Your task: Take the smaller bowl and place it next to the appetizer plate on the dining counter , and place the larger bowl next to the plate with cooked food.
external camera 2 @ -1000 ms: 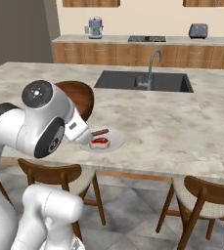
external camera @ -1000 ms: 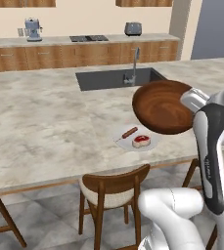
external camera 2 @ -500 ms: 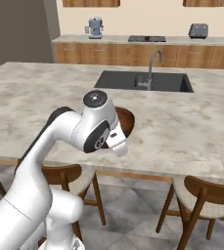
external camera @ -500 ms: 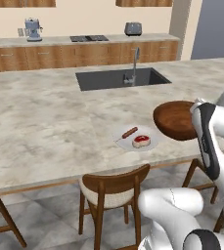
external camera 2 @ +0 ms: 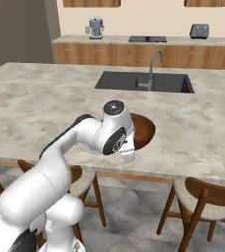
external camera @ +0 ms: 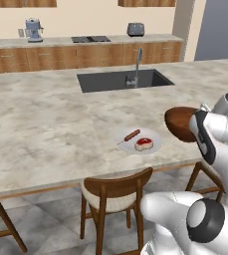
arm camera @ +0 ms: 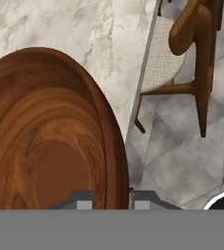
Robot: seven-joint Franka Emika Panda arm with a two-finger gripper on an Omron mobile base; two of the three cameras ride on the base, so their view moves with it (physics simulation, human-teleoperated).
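The larger bowl [external camera: 181,123], deep dark brown wood with grain, hangs low over the dining counter [external camera: 46,124] near its front edge. It is just right of the plate with cooked food [external camera: 138,142], a pale plate with red meat and a thin sausage. In the hand view my gripper [arm camera: 113,202] is shut on the rim of the larger bowl [arm camera: 50,136], one finger inside and one outside. From the right base view my arm covers part of the larger bowl [external camera 2: 143,130]. Whether the bowl touches the counter I cannot tell. The smaller bowl and the appetizer plate are out of view.
A dark inset sink [external camera: 123,79] with a faucet sits in the counter's far half. Wooden chairs [external camera: 113,191] [external camera 2: 202,197] stand below the front edge, one right under the bowl [arm camera: 182,49]. A back counter carries a coffee machine [external camera: 33,30] and a toaster [external camera: 135,29].
The bowl swung from tilted up above the plate down and to the right, turning nearly level beside the plate. The grip has stayed shut.
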